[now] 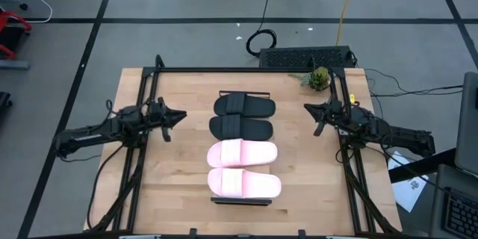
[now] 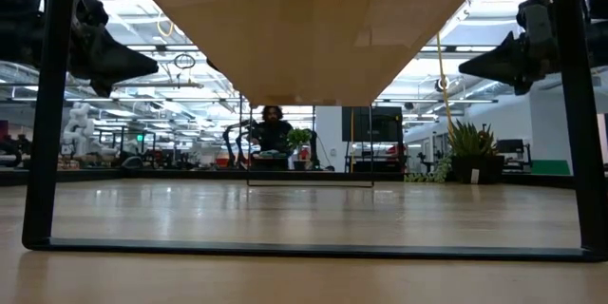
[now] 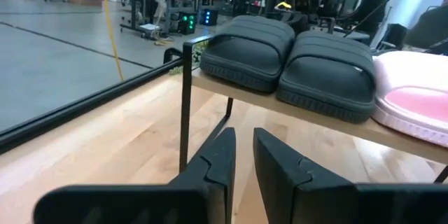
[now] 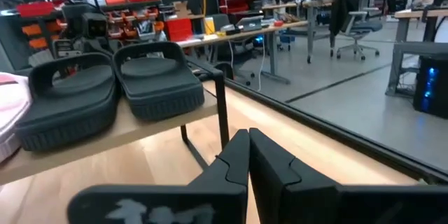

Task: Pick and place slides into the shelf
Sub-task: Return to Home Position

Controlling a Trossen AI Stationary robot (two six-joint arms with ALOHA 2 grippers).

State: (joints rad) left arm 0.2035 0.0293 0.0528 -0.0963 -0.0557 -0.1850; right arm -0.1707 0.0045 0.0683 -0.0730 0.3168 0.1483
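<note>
Filling most of the high view, the large butcher-block wooden tabletop [image 1: 164, 183] is carrying the long, narrow pale-wood shelf [image 2: 304, 28] with thin black metal ends, running near to far down its middle. All four sandals are sitting on that shelf side by side: the matte black slides [image 1: 241, 128], open-toed with wide straps, at the far end, and the pale pink slides [image 1: 241, 153] at the near end. The left gripper [image 1: 184, 116] is hovering left of the black pair, well apart, its fingers showing a narrow gap. The right gripper [image 1: 306, 107] is hovering to their right, fingers together.
</note>
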